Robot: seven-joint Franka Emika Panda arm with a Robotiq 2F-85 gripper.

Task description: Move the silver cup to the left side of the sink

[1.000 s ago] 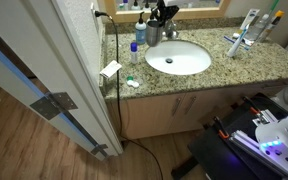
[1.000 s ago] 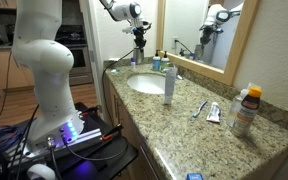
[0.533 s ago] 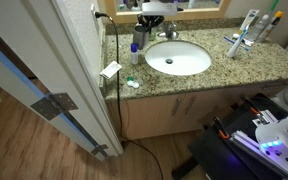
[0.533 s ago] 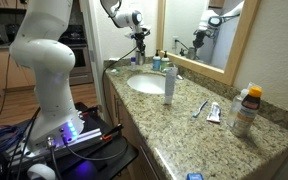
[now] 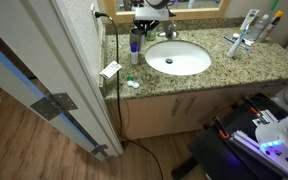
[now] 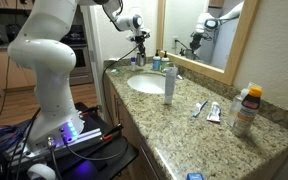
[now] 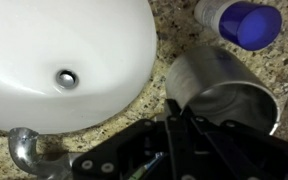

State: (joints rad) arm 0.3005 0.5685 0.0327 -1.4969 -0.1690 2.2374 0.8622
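Above the granite counter [image 5: 224, 72] beside the sink [image 7: 84, 40], the tool [image 7: 176, 118] clamps the silver cup [image 7: 229, 98] by its rim.

A brown wood-plank floor [image 5: 34, 150] lies beside a pale wooden cabinet [image 5: 169, 112] under the speckled granite table [image 5: 244, 65]; a wood-framed mirror [image 6: 224, 40] hangs above.

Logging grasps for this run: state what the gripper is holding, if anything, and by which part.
The gripper appears to hold the silver cup by its rim, on the side facing the sink; the contact itself is blurred.
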